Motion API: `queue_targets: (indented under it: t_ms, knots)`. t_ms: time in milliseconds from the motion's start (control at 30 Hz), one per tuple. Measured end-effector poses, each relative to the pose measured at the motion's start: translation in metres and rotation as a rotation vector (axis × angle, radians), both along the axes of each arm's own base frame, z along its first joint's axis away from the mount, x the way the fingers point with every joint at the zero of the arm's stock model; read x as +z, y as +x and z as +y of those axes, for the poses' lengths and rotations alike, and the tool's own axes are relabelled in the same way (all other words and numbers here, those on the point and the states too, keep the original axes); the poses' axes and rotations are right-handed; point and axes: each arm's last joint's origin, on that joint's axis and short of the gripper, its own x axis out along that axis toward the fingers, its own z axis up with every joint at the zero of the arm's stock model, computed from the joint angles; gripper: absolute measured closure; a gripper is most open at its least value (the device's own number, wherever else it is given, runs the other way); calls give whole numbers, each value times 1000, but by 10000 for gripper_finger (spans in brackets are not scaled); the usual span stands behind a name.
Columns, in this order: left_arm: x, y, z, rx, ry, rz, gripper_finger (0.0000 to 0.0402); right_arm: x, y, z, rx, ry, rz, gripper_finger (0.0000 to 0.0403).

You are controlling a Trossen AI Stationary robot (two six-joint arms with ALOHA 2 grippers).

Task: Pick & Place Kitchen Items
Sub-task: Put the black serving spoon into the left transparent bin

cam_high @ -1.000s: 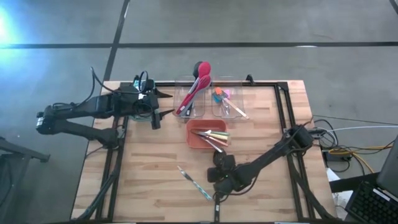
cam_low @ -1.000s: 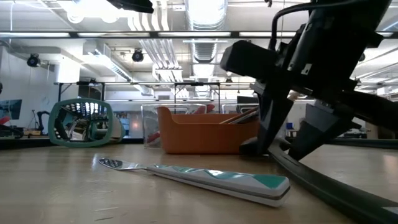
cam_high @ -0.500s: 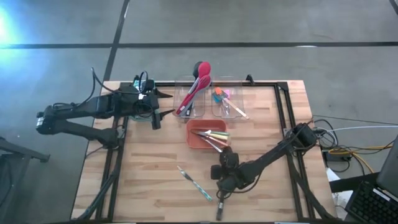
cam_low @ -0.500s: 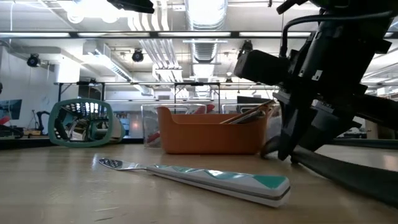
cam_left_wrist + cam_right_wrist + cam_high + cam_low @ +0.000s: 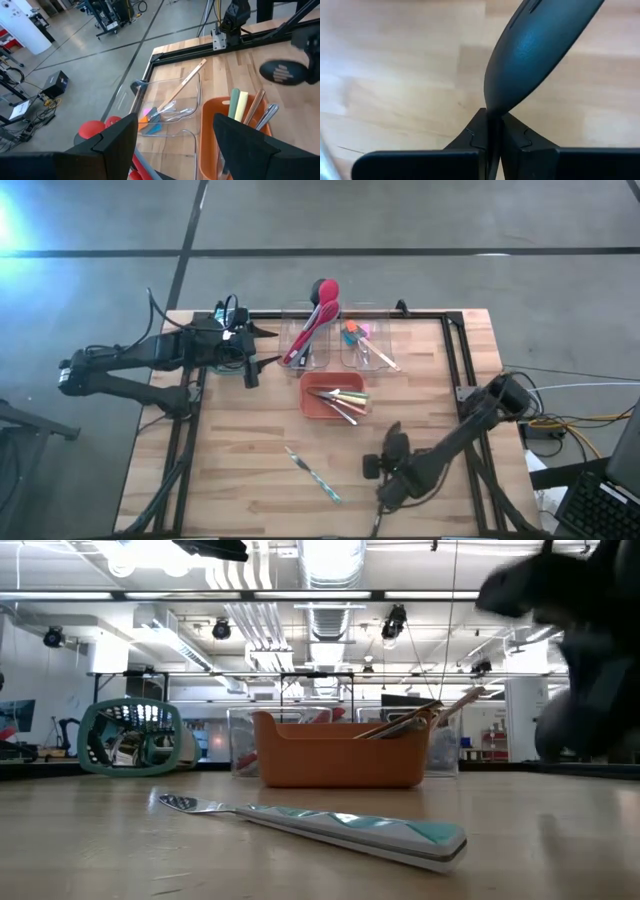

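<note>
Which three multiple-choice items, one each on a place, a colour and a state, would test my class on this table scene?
1. Where does the teal-patterned utensil lie?
A. In the orange tray
B. On the bare table
C. In a clear tub

2. What colour is the spoon head that sticks out of the clear tub?
A. Red
B. Blue
C. White

3. What is the right gripper doing?
A. Open, empty
B. Shut on a black slotted spatula
C. Shut on the tray

Answers: B, it rests flat on the wood before the orange tray; A, red shows from above; B, the fingers pinch the spatula's neck.
</note>
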Motion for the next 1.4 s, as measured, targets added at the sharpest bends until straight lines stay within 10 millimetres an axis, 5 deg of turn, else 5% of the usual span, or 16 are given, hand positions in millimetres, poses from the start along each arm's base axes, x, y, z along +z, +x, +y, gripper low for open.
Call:
queue_targets:
  t_ms: [300, 567, 900, 1100, 1400]
  knots:
    - [-6, 1, -1, -29, -56, 0, 138, 49, -7, 2, 109, -269, -206, 392]
    - [-50, 14, -4, -125, -262, -57, 138, 98, 6, -3, 279, -713, -334, 392]
    - [-99, 41, -15, -600, -481, -380, 138, 145, 32, -27, 324, -1054, -255, 392]
    - [-114, 73, -11, -591, -511, -345, 138, 164, 41, -36, 340, -1073, -196, 392]
    - [-109, 135, -8, -738, -538, -283, 138, 177, 43, -36, 366, -1085, -169, 392]
